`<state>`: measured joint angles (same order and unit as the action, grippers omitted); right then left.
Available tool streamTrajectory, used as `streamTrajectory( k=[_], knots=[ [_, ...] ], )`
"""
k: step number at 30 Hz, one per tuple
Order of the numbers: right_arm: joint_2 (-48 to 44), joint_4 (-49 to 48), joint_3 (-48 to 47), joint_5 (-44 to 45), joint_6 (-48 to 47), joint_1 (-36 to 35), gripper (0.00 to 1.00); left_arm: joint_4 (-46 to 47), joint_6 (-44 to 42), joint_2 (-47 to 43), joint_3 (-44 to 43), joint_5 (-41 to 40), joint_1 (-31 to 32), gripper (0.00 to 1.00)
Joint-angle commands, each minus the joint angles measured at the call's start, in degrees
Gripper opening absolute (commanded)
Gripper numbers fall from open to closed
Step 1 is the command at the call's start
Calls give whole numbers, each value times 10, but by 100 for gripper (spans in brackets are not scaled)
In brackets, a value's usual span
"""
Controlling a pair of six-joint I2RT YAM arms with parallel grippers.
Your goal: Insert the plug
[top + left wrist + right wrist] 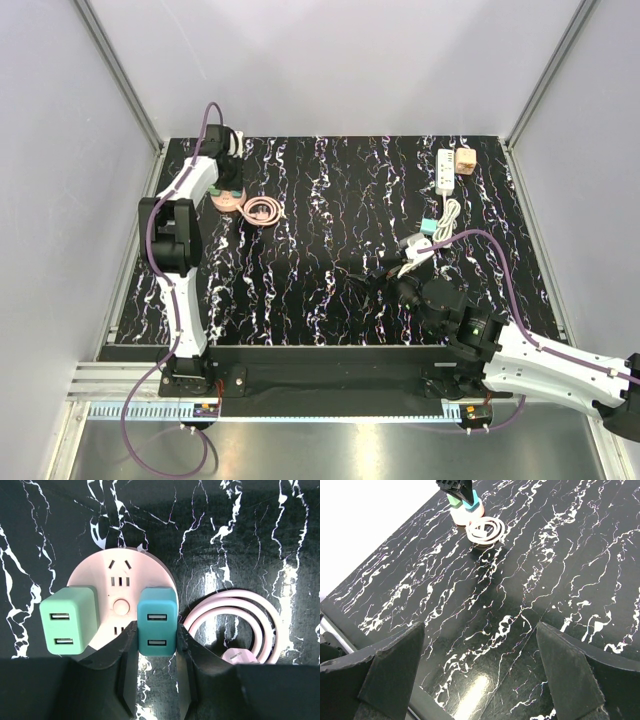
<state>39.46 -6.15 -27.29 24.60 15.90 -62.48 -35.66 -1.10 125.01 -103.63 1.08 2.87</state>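
The peach-tan plug (466,160) lies at the far right of the table, beside the white power strip (446,172), and neither gripper is near it. My left gripper (229,178) is at the far left over a round pink socket disc (120,580). In the left wrist view its fingers (127,650) press both sides of a teal USB charger block (156,610) that stands on the disc, so the gripper (156,628) is shut on it. My right gripper (480,675) is open and empty above bare table, right of centre in the top view (388,272).
A mint-green charger block (68,620) sits on the left of the disc. A coiled pinkish cable (235,625) lies just right of the disc. The strip's white cord (449,215) and a small teal block (427,228) lie near the right arm.
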Motion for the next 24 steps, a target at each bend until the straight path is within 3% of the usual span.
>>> streamTrajectory(
  k=[1, 3, 4, 5, 14, 17, 19, 24],
  knots=[
    [-9, -12, 0, 23, 5, 3, 100, -127, -19, 81, 63, -34, -3, 4],
    [-11, -11, 0, 24, 5, 3, 100, -126, -17, 71, 71, -21, -3, 18],
    [-12, -11, 0, 24, 4, 3, 100, -124, -17, 67, 72, -14, -3, 33],
    [-14, -8, 0, 23, 5, 3, 100, -123, -14, 60, 73, -13, -3, 38],
    [-19, -4, -1, 32, 2, 3, 100, -154, -15, 20, 5, 7, -4, 60],
    [-21, -3, 0, 38, 0, 3, 100, -165, -14, 13, -30, 19, -4, 63],
    [-18, -3, 0, 42, -2, 3, 100, -170, -10, 8, -42, 31, -4, 74],
    [0, -4, -2, 51, -7, 4, 100, -182, 4, -34, -56, 54, -2, 79]
  ],
)
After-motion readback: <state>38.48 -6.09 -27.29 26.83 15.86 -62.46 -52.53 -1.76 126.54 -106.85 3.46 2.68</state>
